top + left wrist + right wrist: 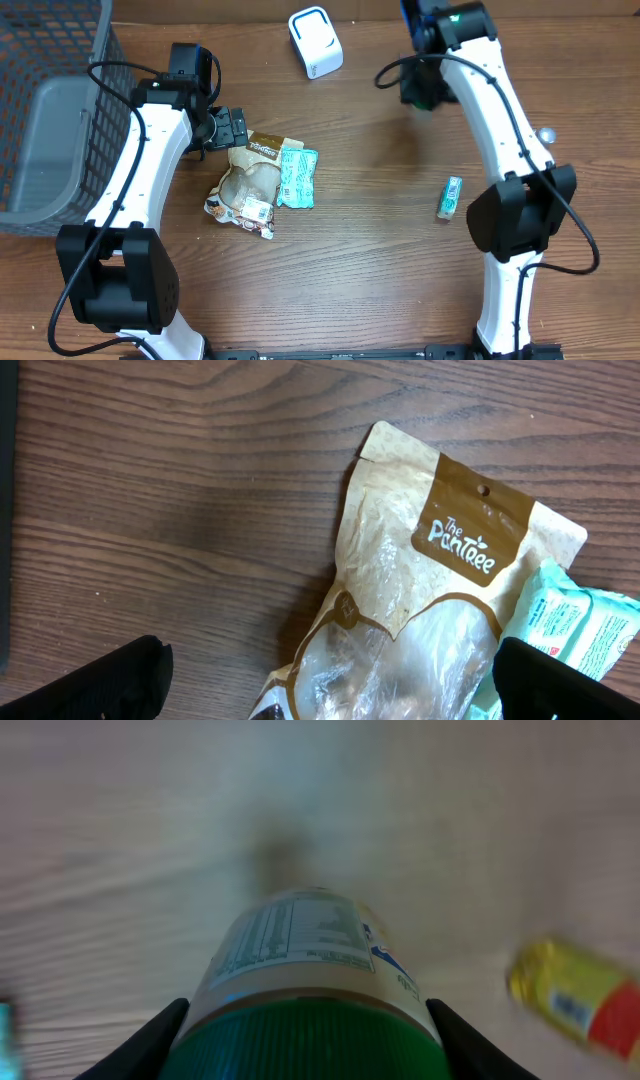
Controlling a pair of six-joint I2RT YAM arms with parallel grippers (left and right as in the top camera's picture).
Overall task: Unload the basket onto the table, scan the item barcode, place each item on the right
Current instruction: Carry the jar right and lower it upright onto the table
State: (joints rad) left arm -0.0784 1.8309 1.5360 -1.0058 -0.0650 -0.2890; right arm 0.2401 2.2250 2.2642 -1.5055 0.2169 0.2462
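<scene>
The green-capped bottle (290, 935) is clamped between the fingers of the right gripper (310, 1045), gripped by the cap itself and carried clear of the table. The white box-shaped device (315, 42), taken to be the scanner, stands on the table off to that gripper's left, near but apart from it.

On the side of the label turned toward the wrist camera a printed facts table is seen; no barcode can be made out there. It is judged that the step in hand is setting the bottle down on the table, to the right of the scanner. Which face of the scanner holds the reading window cannot be told. The bottle should be moved slowly and held square, so that it is not set down at a slant. The grip should not be loosened before the bottle is down, since the round cap could slip.

A blurred yellow-and-red object (575, 998) lies below and to the right of the gripper.

The left gripper (335, 682) is spread wide and holds nothing; it hangs over the Pantree pouch (440, 560) and the teal wipes pack (570, 625).
</scene>
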